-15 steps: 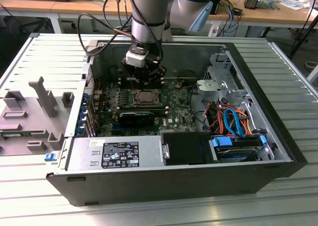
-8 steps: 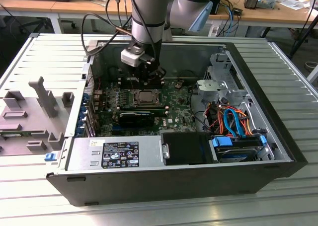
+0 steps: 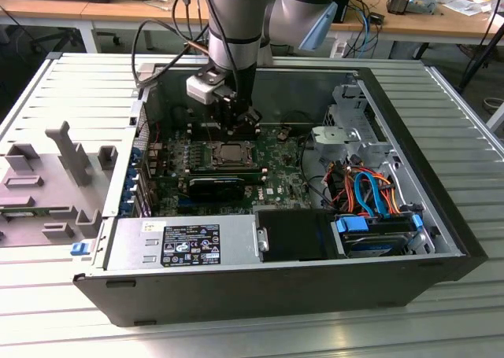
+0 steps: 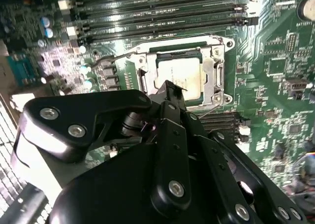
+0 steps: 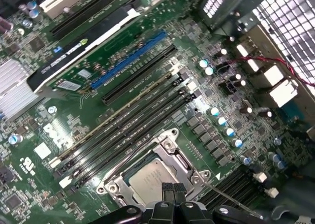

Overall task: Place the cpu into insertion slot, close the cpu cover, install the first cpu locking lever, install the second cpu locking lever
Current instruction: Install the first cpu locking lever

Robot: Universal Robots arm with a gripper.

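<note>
CPU (image 4: 179, 76) under cover (image 4: 215, 76), memory slots (image 4: 162, 12) beside, tool (image 4: 170, 93) above.

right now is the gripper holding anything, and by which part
Nothing is held. The black gripper hangs just above the flat square silver-grey cpu, which sits in the insertion slot under the thin silver metal cpu cover.

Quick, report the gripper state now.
Gripper: shut, holding nothing, tips just above the cpu seated in the insertion slot.
</note>
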